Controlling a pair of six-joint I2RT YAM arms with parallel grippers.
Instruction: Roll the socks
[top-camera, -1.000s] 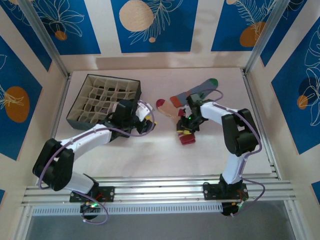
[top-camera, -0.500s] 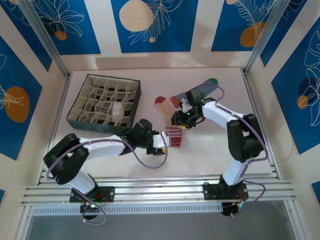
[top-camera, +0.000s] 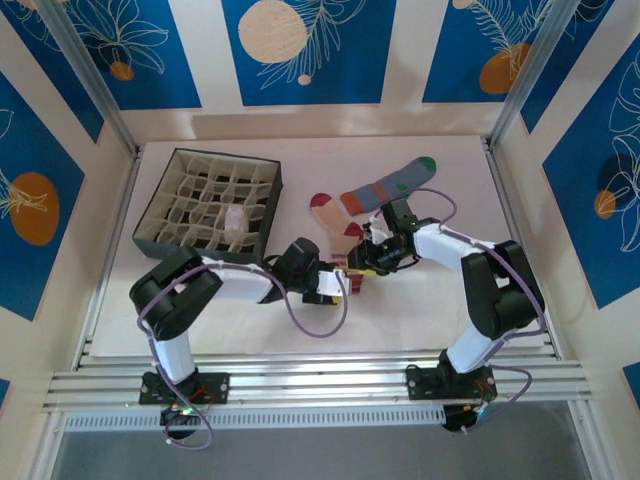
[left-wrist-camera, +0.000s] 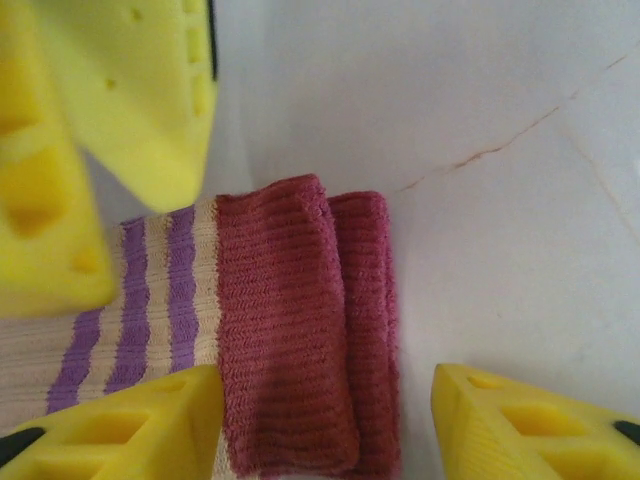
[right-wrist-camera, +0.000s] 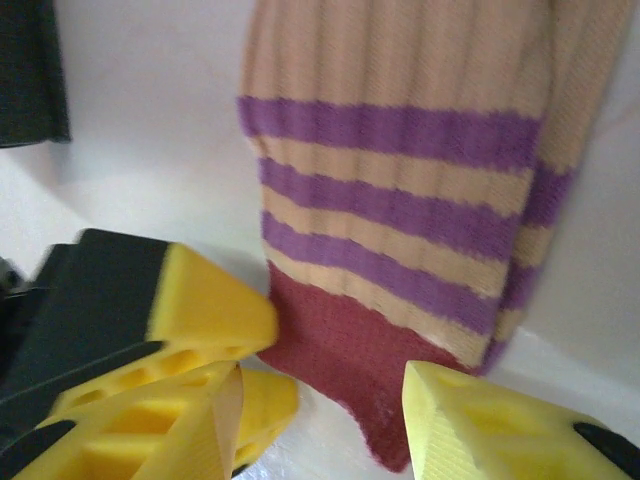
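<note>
Left tool (top-camera: 335, 286) has reached the peach sock (left-wrist-camera: 150, 300), its ribbed maroon cuff (left-wrist-camera: 290, 330) spread flat.

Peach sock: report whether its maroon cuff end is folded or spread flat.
Spread flat. The peach sock has its maroon cuff laid flat; one ribbed layer lies over a second at the end.

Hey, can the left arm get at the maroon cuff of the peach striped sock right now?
Probably yes: the jaws of the left arm stand open astride the maroon cuff. Those of the right arm crowd the cuff too, not the striped part.
</note>
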